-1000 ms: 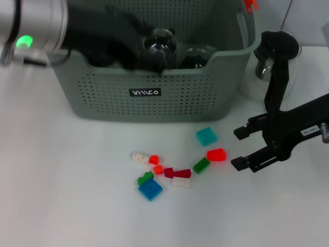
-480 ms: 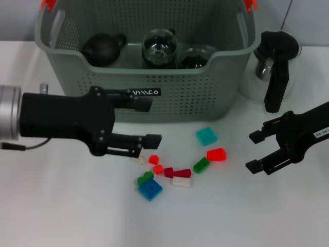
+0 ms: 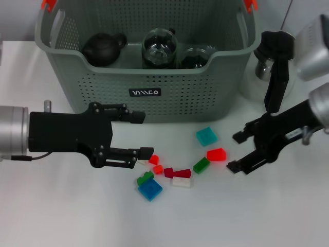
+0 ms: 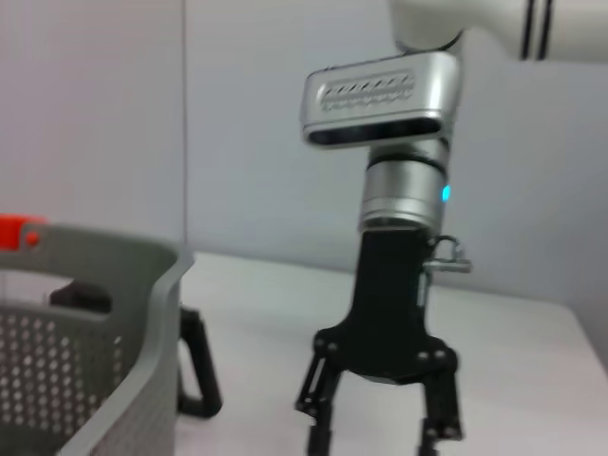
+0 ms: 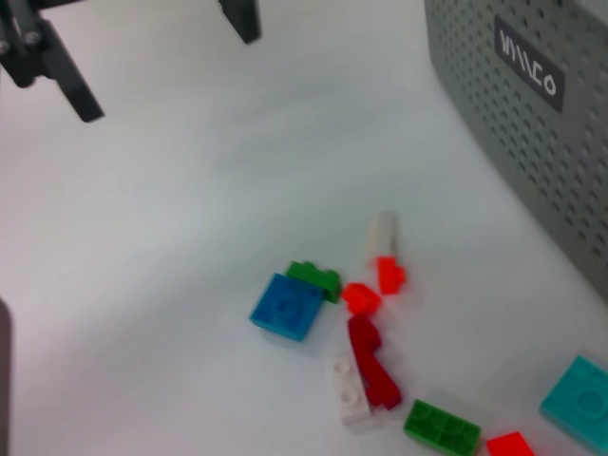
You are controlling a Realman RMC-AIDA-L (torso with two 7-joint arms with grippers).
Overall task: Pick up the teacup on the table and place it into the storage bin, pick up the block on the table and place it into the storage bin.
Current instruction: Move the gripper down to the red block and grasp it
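**With both grippers spread, blocks on the table**

While parted wide and holding nothing, left gripper [image 3: 140, 135] hovering in front of the storage bin [image 3: 149, 95], just beside the scattered blocks [image 3: 175, 167]. Right gripper [image 3: 235, 152], also gaping and bare, near the red block [image 3: 216, 154]. Dark teapot [image 3: 103, 47] and glass cups [image 3: 159, 47] sitting inside the bin.

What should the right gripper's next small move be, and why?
Probably a short move toward the red block and down over it. The right gripper hangs open right beside that block, empty, while the loose blocks lie on the table in front of the storage bin. The left gripper, also open, hovers at the far side of the pile.
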